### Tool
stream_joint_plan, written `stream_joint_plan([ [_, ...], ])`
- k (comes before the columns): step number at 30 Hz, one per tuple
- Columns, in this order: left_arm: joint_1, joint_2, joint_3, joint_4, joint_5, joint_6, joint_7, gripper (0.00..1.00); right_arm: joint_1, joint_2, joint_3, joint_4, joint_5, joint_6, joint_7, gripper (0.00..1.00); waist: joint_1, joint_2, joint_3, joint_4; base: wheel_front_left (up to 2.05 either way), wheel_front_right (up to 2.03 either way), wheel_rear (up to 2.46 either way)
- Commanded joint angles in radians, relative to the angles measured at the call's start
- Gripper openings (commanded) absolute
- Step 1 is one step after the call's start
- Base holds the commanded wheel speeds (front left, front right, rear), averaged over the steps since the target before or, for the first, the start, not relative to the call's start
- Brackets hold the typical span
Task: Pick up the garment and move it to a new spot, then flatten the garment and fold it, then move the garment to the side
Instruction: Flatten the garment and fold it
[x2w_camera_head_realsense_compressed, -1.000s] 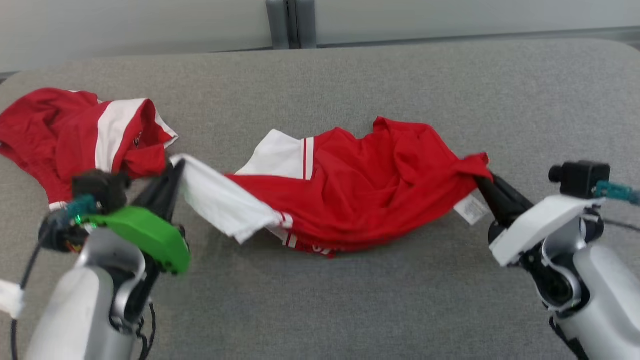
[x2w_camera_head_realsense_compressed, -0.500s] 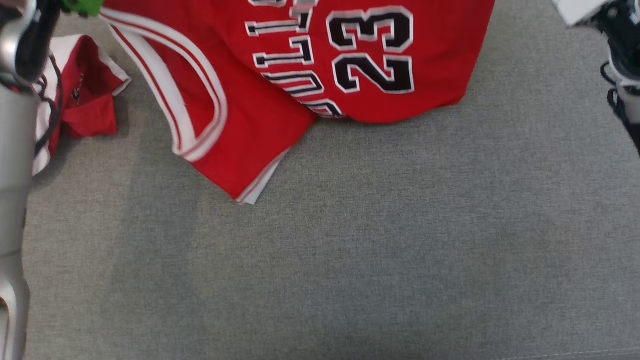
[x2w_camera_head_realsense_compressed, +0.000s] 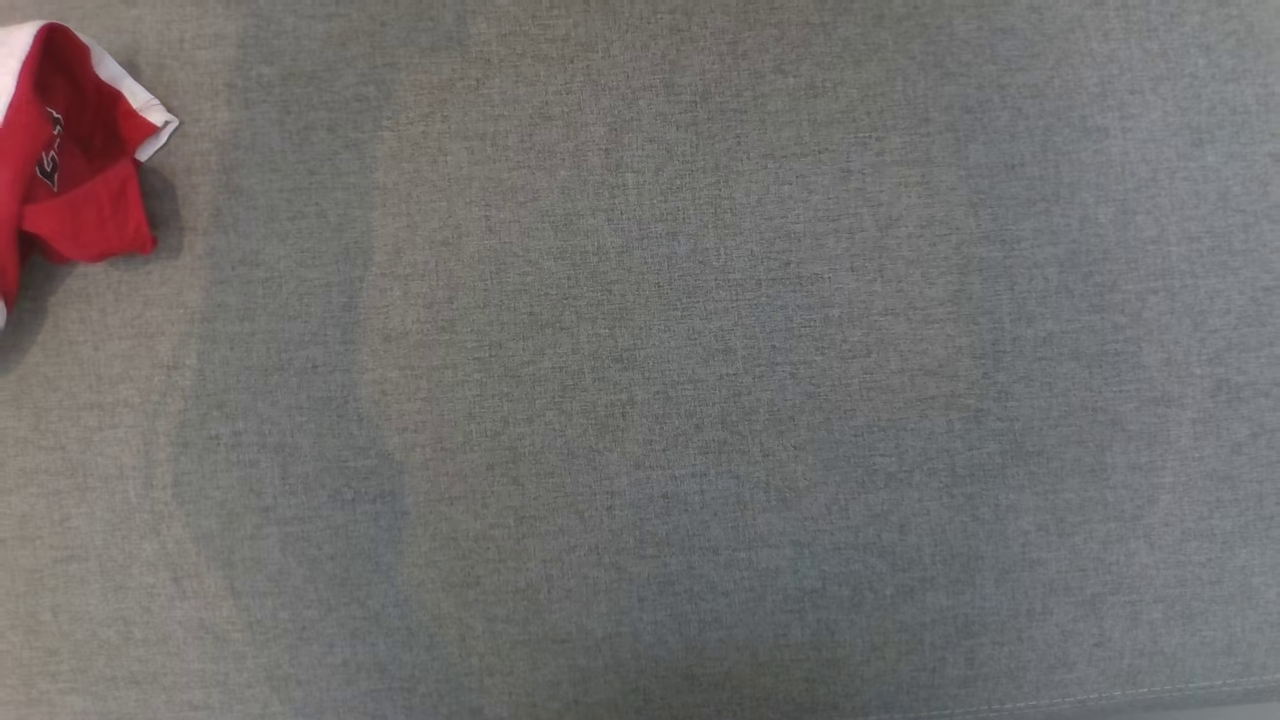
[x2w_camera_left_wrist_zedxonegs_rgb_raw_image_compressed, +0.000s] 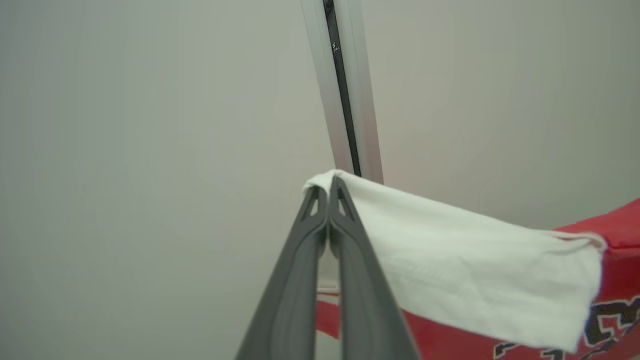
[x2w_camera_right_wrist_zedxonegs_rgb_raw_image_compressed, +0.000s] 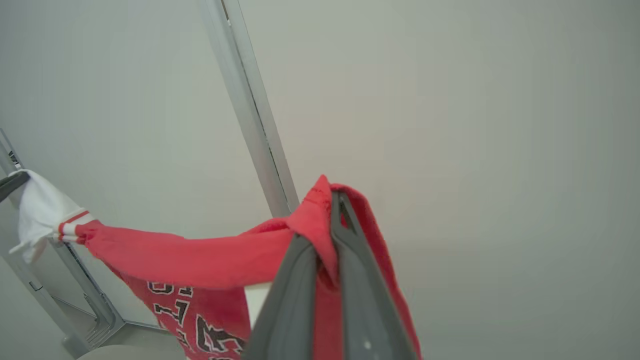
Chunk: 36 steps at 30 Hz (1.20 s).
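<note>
left jaws and right jaws each pinch a corner of the red-and-white fabric jersey (x2w_camera_right_wrist_zedxonegs_rgb_raw_image_compressed: 175, 255). hold it taut; lower onto the grey fabric counter (x2w_camera_head_realsense_compressed: 640, 400), clear of the crumpled red garment (x2w_camera_head_realsense_compressed: 70, 170).

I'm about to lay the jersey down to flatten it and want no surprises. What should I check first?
1. Left grip: left gripper shut on the jersey at its white edge: ok.
2. Right grip: right gripper shut on its red edge: ok.
3. Spread: cloth stretched between both grippers, lifted: ok.
4. Landing spot: grey surface bare at the middle of the head view: ok.
5. Clutter: second red garment lies at that view's left edge, away from the middle: ok.
6. Hanging hem's height above the surface: cannot tell.
</note>
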<state>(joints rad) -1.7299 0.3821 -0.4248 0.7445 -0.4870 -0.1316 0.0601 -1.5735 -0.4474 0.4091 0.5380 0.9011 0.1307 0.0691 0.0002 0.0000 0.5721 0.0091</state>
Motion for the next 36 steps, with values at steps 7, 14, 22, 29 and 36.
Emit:
stream_joint_plan([
  [7, 0.047, 0.000, -0.089, 0.106, -0.076, 0.002, 0.015, 0.00, 0.045, -0.028, 0.108, 0.069, 0.060, 0.000, -0.020, 0.00, -0.0002, 0.0000, -0.090, 0.013, 0.00, 0.00, 0.00],
  [14, 0.255, 0.023, -0.230, 0.127, -0.211, 0.002, 0.146, 0.00, 0.245, -0.085, 0.292, 0.081, 0.117, 0.000, 0.028, 0.00, -0.0002, 0.0000, -0.222, 0.022, 0.00, 0.00, 0.00],
  [22, 0.591, 0.136, -0.366, -0.040, -0.474, 0.002, 0.392, 0.00, 0.535, -0.138, 0.455, 0.041, 0.251, 0.000, 0.105, 0.00, -0.0002, 0.0000, -0.399, 0.017, 0.00, 0.00, 0.00],
  [29, 0.897, 0.280, -0.428, -0.276, -0.627, 0.006, 0.548, 0.00, 0.760, -0.216, 0.565, -0.057, 0.341, 0.000, 0.180, 0.00, -0.0002, 0.0000, -0.519, 0.012, 0.00, 0.00, 0.00],
  [36, 1.169, 0.437, -0.466, -0.596, -0.760, 0.097, 0.677, 0.00, 0.945, -0.316, 0.603, -0.151, 0.369, 0.000, 0.212, 0.00, -0.0002, 0.0000, -0.562, 0.010, 0.00, 0.00, 0.00],
])
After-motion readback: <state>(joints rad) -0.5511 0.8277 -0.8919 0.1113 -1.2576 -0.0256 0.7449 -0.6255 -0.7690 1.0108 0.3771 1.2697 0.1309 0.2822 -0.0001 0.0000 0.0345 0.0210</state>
